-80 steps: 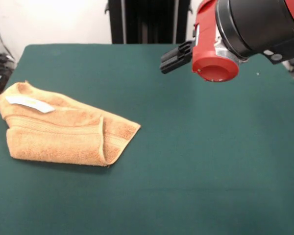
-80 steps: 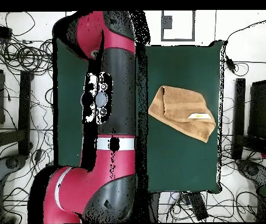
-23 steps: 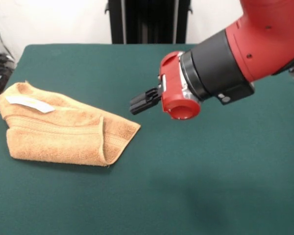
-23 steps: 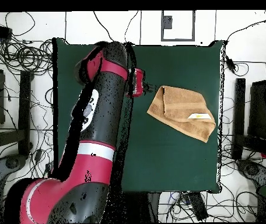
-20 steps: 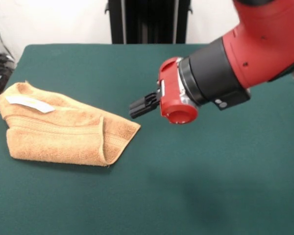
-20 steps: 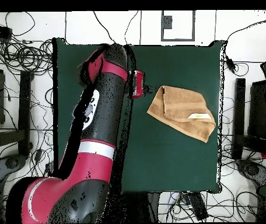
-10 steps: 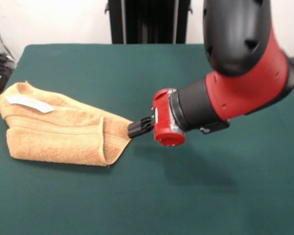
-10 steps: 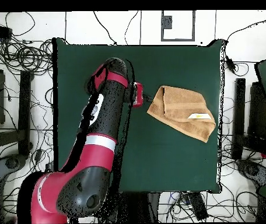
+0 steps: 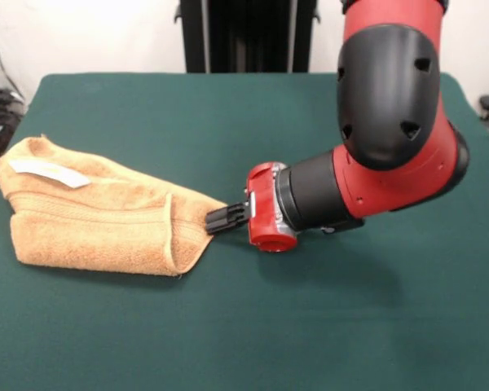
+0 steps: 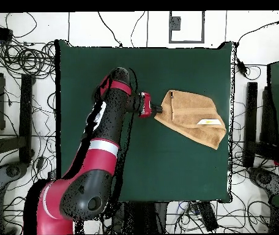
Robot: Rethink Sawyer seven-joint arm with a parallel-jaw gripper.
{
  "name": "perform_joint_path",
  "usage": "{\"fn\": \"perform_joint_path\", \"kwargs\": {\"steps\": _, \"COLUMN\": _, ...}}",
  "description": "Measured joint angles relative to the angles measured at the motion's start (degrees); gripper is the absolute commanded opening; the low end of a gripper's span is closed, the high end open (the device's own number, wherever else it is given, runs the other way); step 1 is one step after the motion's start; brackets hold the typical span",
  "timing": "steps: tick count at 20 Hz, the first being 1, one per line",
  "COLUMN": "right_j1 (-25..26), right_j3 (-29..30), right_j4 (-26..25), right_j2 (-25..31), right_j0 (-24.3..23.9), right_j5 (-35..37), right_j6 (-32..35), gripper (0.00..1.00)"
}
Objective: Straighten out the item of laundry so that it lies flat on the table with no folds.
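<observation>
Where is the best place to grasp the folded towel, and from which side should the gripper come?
Probably the pointed corner of the towel, approached low from the bare table side. The towel lies folded, its layers tapering to that free tip, clear of the tag. The gripper is already at it.

No text, label, brand, number or sign can be read in either view. The small white tag (image 9: 49,173) sewn on the folded orange-tan terry-cloth towel (image 9: 98,224) shows as a plain white strip in the front view, and any printing on it is too small to make out; in the overhead view the same tag (image 10: 209,122) is only a pale sliver. The red and black arm's casing (image 9: 391,122) carries no legible marking on the surfaces that show, and the dark green felt-like table cover (image 9: 350,326) is unmarked where it is visible.
</observation>
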Motion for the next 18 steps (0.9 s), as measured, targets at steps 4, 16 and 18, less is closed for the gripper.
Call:
{"fn": "perform_joint_path", "kwargs": {"steps": 4, "right_j1": 0.8, "right_j3": -0.2, "right_j4": 0.0, "right_j2": -1.6, "right_j0": 0.1, "right_j5": 0.6, "right_j6": 0.0, "gripper": 0.00}}
{"fn": "perform_joint_path", "kwargs": {"steps": 16, "right_j1": 3.8, "right_j3": -0.4, "right_j4": 0.0, "right_j2": -5.2, "right_j0": 0.0, "right_j5": 1.8, "right_j6": 0.0, "gripper": 0.00}}
{"fn": "perform_joint_path", "kwargs": {"steps": 18, "right_j1": 3.9, "right_j3": -0.4, "right_j4": 0.0, "right_j2": -5.2, "right_j0": 0.0, "right_j5": 1.8, "right_j6": 0.0, "gripper": 0.00}}
